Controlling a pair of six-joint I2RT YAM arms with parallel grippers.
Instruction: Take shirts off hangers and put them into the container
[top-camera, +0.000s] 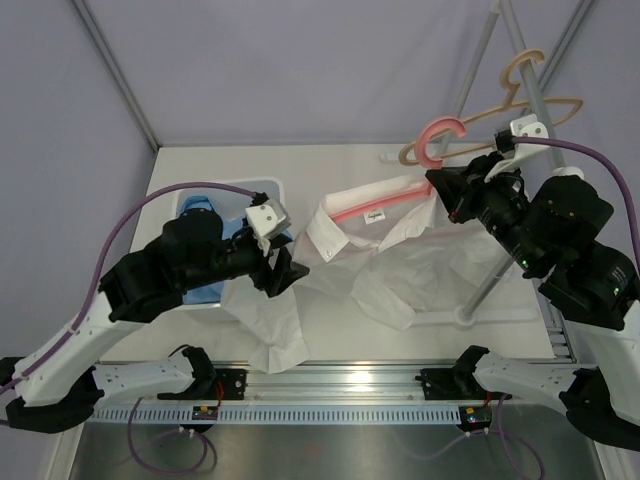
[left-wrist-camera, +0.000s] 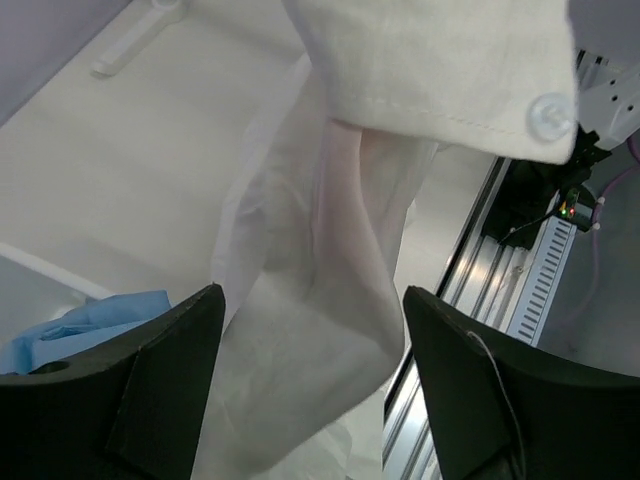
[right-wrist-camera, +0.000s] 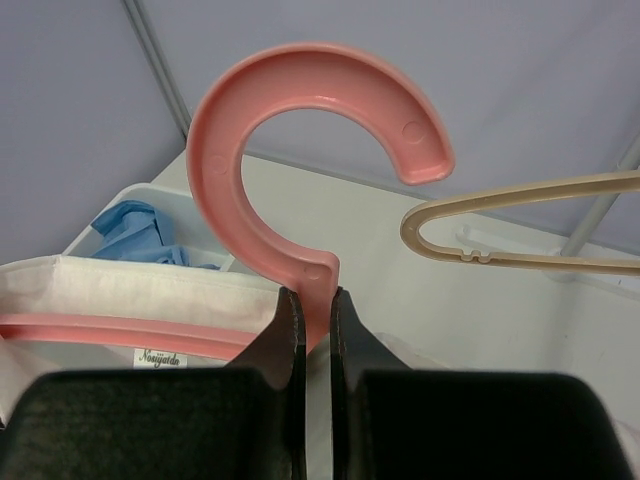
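The right end effector (right-wrist-camera: 310, 305) is clenched on the neck of the pink hanger (right-wrist-camera: 300, 100), just below its hook. This grip is shown plainly in the right wrist view; from overhead the fingertips are also in sight at the base of the hook. The white shirt (top-camera: 400, 262) is carried by its collar on the pink hanger's shoulder bar, while its body and sleeves are spread across the bench (top-camera: 350, 160). A small label inside the collar is caught by both the right wrist and overhead views. The tan hanger (top-camera: 520, 78) is hung bare on the stand, above and to the right of the pink hook. The left end effector (left-wrist-camera: 312, 300) is released, its jaws spread wide, with a white sleeve draped between and beyond them. A buttoned collar point is seen in both the left wrist and overhead views. The light blue shirt (top-camera: 232, 233) is bundled in the container (top-camera: 268, 186) at the bench's far left, partly hidden from above by the left arm
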